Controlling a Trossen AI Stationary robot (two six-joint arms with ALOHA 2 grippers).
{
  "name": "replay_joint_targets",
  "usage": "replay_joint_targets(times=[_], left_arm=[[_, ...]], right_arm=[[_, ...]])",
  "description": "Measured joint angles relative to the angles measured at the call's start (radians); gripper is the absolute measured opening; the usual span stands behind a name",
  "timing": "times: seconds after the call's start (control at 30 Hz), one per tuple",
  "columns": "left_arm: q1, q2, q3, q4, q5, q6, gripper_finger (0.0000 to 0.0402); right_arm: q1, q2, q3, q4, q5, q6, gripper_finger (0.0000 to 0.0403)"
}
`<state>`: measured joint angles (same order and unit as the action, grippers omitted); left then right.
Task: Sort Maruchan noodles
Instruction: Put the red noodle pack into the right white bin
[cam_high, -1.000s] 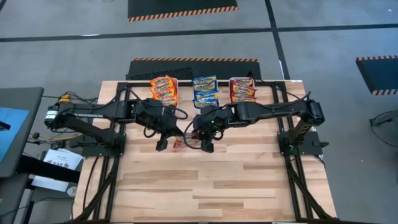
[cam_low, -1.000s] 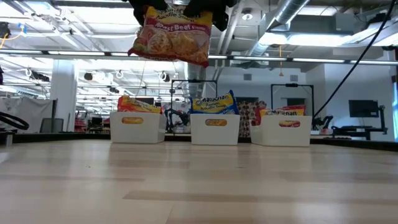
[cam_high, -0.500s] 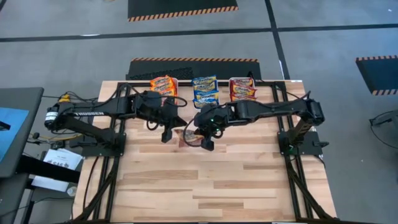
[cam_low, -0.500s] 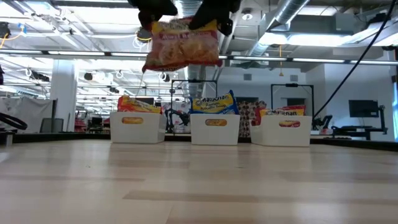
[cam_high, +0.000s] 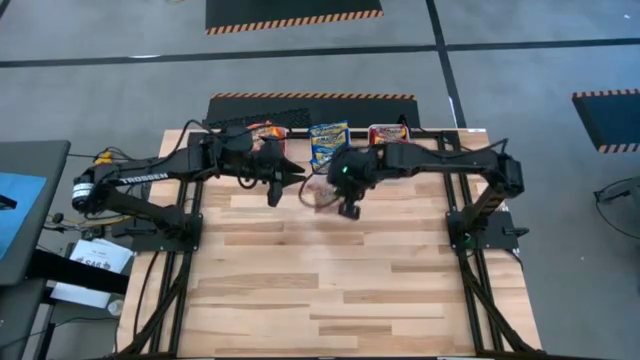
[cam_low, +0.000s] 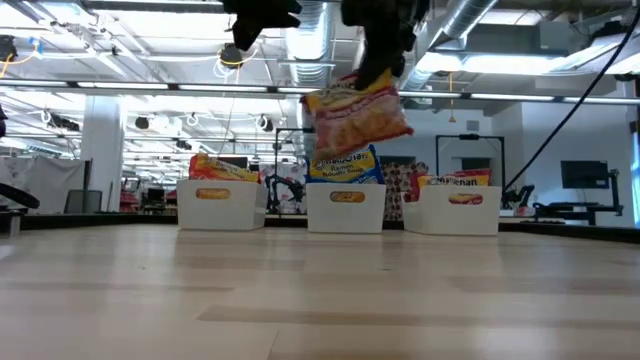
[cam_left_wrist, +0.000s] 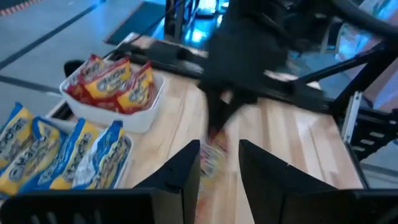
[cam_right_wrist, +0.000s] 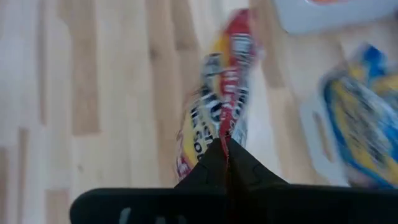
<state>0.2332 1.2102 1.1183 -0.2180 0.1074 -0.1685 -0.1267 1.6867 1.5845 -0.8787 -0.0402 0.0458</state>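
Handed across, the crinkled red packet (cam_low: 356, 110) hangs tilted.

Two dark six-joint arms, each ending in a two-finger claw.

Both arms are matte black; the left arm (cam_high: 150, 180) carries white lettering along its long link and a yellow-and-white fitting at its 9 o'clock end, with thin black cables looping near the wrist. The right arm (cam_high: 440, 165) is black with a boxy shoulder block. The left claw (cam_left_wrist: 217, 165) has flat, squared black fingers.
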Motion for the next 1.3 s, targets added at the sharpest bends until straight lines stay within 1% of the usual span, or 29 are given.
replay_joint_targets(times=[0.1, 0.2, 0.43, 0.5, 0.6, 0.77, 0.87, 0.93, 1.1, 1.3], left_arm=[[0.019, 0.000, 0.000, 0.015, 0.012, 0.002, 0.0097], [0.044, 0.000, 0.000, 0.017, 0.011, 0.004, 0.0096], [0.099, 0.000, 0.000, 0.008, 0.010, -0.009, 0.0096], [0.111, 0.000, 0.000, 0.007, 0.008, -0.010, 0.0096], [0.122, 0.000, 0.000, 0.007, 0.008, -0.015, 0.0096], [0.129, 0.000, 0.000, 0.006, 0.008, -0.027, 0.0096], [0.129, 0.000, 0.000, 0.003, 0.008, -0.011, 0.0096], [0.129, 0.000, 0.000, 0.002, -0.003, -0.009, 0.0096], [0.129, 0.000, 0.000, -0.003, -0.044, 0.011, 0.0096], [0.129, 0.000, 0.000, -0.003, -0.050, 0.074, 0.0096]], right_arm=[[-0.059, -0.040, 0.002, -0.029, 0.001, -0.052, 0.0006], [-0.121, -0.091, 0.001, -0.076, 0.023, -0.100, 0.0006], [-0.300, -0.233, 0.001, -0.174, 0.045, -0.212, 0.0005], [-0.343, -0.266, -0.007, -0.165, 0.046, -0.236, 0.0005], [-0.396, -0.320, -0.063, -0.167, 0.047, -0.280, 0.0005], [-0.449, -0.381, -0.229, -0.134, 0.048, -0.347, 0.0005], [-0.465, -0.401, -0.288, -0.100, 0.049, -0.368, 0.0005], [-0.474, -0.400, -0.304, -0.109, 0.062, -0.386, 0.0005], [-0.509, -0.386, -0.303, -0.119, 0.067, -0.454, 0.0005], [-0.539, -0.339, -0.304, -0.165, 0.045, -0.481, 0.0005]])
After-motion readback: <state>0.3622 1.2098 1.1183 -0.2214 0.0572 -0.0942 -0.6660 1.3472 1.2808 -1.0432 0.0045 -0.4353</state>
